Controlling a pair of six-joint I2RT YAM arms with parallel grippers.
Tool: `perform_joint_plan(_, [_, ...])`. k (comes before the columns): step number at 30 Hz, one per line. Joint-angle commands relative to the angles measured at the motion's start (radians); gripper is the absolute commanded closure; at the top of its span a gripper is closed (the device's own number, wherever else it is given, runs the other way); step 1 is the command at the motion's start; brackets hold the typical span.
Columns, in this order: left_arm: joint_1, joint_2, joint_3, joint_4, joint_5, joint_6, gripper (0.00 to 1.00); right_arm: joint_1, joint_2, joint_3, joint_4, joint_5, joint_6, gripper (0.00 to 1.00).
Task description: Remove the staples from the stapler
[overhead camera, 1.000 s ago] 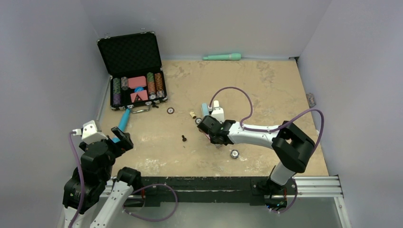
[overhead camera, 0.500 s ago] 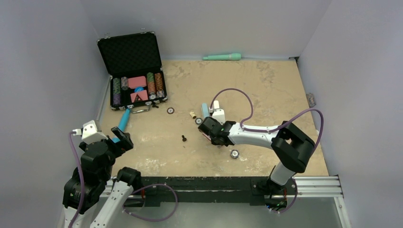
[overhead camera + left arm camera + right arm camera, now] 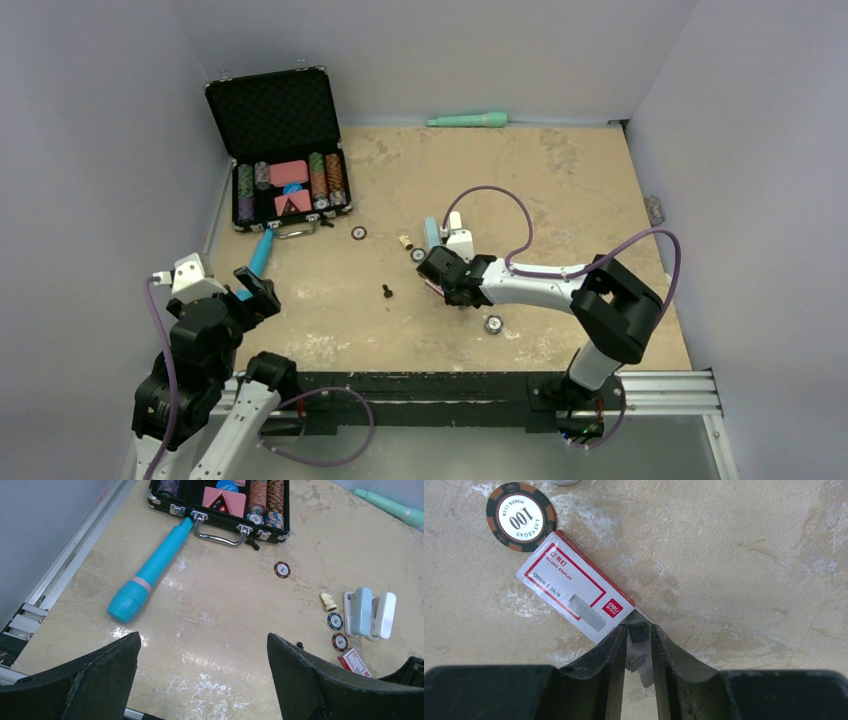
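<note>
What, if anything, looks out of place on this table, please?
Several round poker chips lie scattered on the beige tabletop, outside the open black chip case that holds the rest. A small cream chess piece lies among them, beside the two closed staplers, one pale blue and one white.

Two staplers lie closed on the counter (image 3: 225, 630), one pale blue and one white, side by side. Just beside them rests the staple box (image 3: 574, 595), a small white carton with red edging and a red logo, lying flat, label up and skewed. At the box's far corner a small grey piece (image 3: 638, 634) sits between the right pincer's (image 3: 639, 630) narrowly parted tips; whether it is clamped is unclear
</note>
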Motion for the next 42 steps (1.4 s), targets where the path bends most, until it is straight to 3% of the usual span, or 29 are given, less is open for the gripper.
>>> perform_joint_plan(1, [0.003,0.012,-0.003,0.038,0.003,0.034,0.0,-0.005,-0.042,0.007,0.003,0.009,0.009,0.71])
perform_joint_plan(10, [0.003,0.018,-0.004,0.042,0.009,0.037,0.0,0.004,-0.145,0.035,0.021,-0.034,-0.022,0.69])
perform_joint_plan(14, [0.004,0.02,-0.004,0.043,0.013,0.039,0.0,0.012,-0.188,0.027,0.08,-0.084,-0.061,0.48])
perform_joint_plan(16, [0.004,0.02,-0.005,0.043,0.014,0.039,0.0,0.012,-0.189,0.034,0.092,-0.097,-0.063,0.45])
perform_joint_plan(22, [0.003,0.016,-0.005,0.041,0.013,0.039,0.0,0.0,-0.068,0.11,0.092,-0.071,-0.062,0.51])
perform_joint_plan(25, [0.004,0.015,-0.005,0.041,0.013,0.039,0.0,-0.022,-0.023,0.14,0.071,-0.034,-0.043,0.64])
perform_joint_plan(30, [0.003,0.019,-0.006,0.044,0.015,0.041,0.0,-0.094,-0.046,0.104,0.122,-0.044,-0.041,0.78])
perform_joint_plan(42, [0.003,0.02,-0.006,0.046,0.019,0.043,0.0,-0.134,0.059,0.096,0.17,-0.067,-0.082,0.82])
